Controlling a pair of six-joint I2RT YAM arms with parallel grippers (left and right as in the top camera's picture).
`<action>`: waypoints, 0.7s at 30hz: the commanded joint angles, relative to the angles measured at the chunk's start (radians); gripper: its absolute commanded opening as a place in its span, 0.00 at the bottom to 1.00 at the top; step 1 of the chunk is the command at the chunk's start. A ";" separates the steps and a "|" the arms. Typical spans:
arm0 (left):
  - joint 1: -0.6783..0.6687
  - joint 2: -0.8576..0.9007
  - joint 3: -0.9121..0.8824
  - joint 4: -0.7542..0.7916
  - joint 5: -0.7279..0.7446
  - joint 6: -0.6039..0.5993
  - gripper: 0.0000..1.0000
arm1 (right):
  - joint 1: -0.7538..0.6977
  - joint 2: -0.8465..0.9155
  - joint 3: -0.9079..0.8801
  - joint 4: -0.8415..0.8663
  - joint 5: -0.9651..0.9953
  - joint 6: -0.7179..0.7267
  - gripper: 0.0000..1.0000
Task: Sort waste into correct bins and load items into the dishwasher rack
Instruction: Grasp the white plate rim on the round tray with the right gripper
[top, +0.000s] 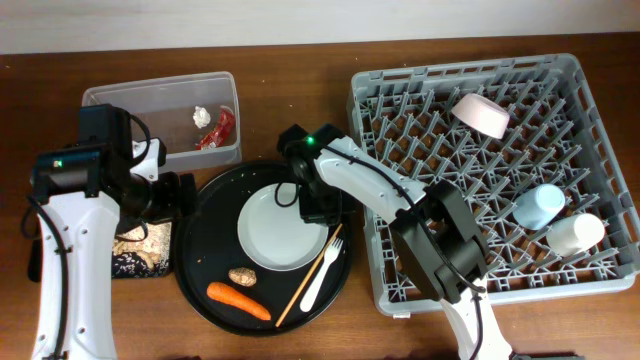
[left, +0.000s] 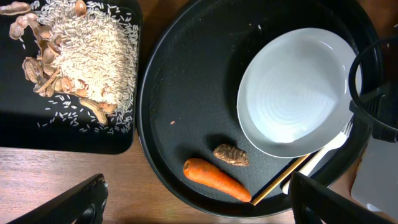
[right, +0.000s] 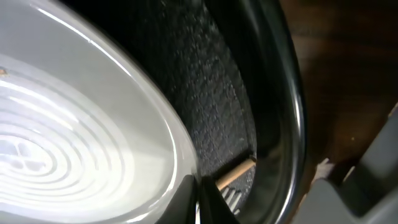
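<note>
Most of right gripper cropped, shut on plate rim, left gripper wide open, empty

plate blurred, cropped; chopstick — mostly hidden

Round black tray holds white plate, carrot, brown lump just above it, chopstick and white fork at plate's lower edge. Shallow rectangular tray, upper left, carries rice-like crumbs and shells. Left hand spread wide over wooden worktop.
</note>
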 joint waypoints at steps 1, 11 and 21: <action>0.005 -0.008 -0.008 0.002 0.011 -0.003 0.92 | -0.005 -0.036 0.018 0.009 0.020 0.007 0.11; 0.005 -0.008 -0.008 0.002 0.011 -0.003 0.93 | -0.004 -0.034 -0.026 0.058 0.016 0.015 0.27; 0.005 -0.008 -0.008 0.002 0.011 -0.003 0.93 | -0.004 -0.034 -0.086 0.104 -0.002 0.033 0.09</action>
